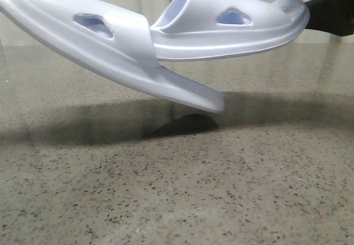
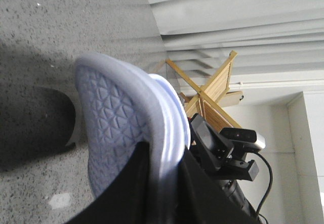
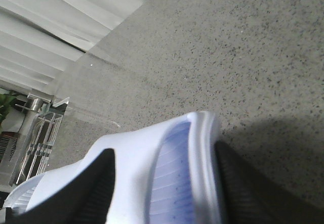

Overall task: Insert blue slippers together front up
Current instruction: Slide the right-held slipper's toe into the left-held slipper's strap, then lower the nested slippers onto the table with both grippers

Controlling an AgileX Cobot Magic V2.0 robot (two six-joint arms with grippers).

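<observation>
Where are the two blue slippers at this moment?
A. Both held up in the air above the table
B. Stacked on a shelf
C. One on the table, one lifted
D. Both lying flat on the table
A: in the front view the left slipper and the right slipper both hang above the speckled table, casting shadows beneath, and each wrist view shows dark fingers clamping a slipper's edge.

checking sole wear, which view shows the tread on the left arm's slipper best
The left wrist view: the left slipper turns its triangle-patterned tread to that camera. The front view shows only its side, strap and cutout. The right wrist view shows only the other slipper.
</observation>
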